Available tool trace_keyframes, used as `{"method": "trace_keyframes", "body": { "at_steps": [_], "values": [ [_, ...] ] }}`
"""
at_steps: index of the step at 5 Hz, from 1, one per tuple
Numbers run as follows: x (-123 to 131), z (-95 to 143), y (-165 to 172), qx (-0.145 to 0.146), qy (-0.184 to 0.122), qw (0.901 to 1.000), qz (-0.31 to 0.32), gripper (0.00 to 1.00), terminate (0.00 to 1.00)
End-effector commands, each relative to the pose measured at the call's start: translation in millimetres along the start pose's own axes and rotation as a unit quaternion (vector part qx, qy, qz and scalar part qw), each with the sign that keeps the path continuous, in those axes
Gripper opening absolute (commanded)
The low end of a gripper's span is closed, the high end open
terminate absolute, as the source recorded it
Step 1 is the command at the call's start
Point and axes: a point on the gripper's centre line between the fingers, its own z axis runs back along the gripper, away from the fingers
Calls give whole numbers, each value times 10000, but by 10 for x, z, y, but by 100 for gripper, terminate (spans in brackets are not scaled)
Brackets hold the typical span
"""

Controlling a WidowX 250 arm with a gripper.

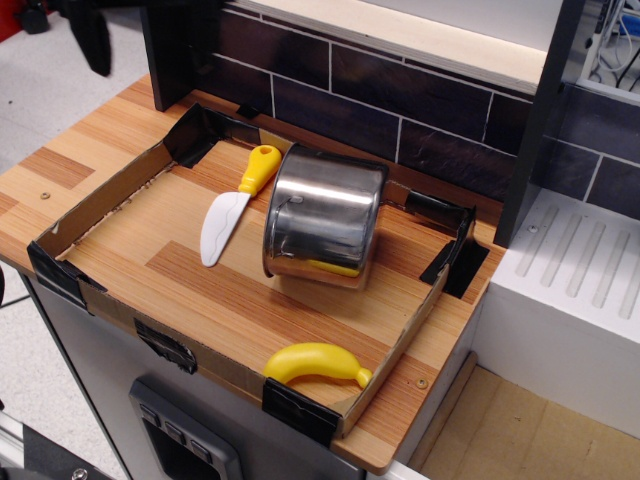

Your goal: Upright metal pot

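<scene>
Metal pot (323, 217) lies on its side at centre of the cardboard-walled tray (95, 195), closed base toward the right, rim toward the left. Toy knife (235, 205) just beside it on the left; toy banana (315, 362) at the near right wall, apart from the pot.

Handling, judged: rigid thin steel, probably light for its bulk, polished wall likely slippery and free to roll on the wood. Body looks too wide to span; best hold is probably the far rim edge, pinched through the wall.

Arm: only a dark part shows at the top left corner, well apart from the pot. Gripper (95, 35) — open; nothing seen held.
</scene>
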Motion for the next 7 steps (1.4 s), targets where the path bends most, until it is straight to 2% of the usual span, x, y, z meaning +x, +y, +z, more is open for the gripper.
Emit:
{"method": "trace_keyframes", "body": {
  "at_steps": [1, 2, 3, 4, 5, 6, 7],
  "values": [
    [-438, 83, -141, -645, -35, 9873, -1453, 100, 0],
    [-505, -91, -206, -1010, -631, 9793, -1636, 100, 0],
    [-516, -202, -266, -1335, -1029, 9690, -1807, 100, 0],
    [-480, -235, -314, -1494, -1042, 9643, -1923, 100, 0],
    [-444, -267, -347, -1573, -750, 9649, -1963, 100, 0],
    [-407, -346, -351, -1488, -518, 9675, -1976, 100, 0],
    [-381, -431, -362, -1386, -522, 9704, -1907, 100, 0]
  ]
}}
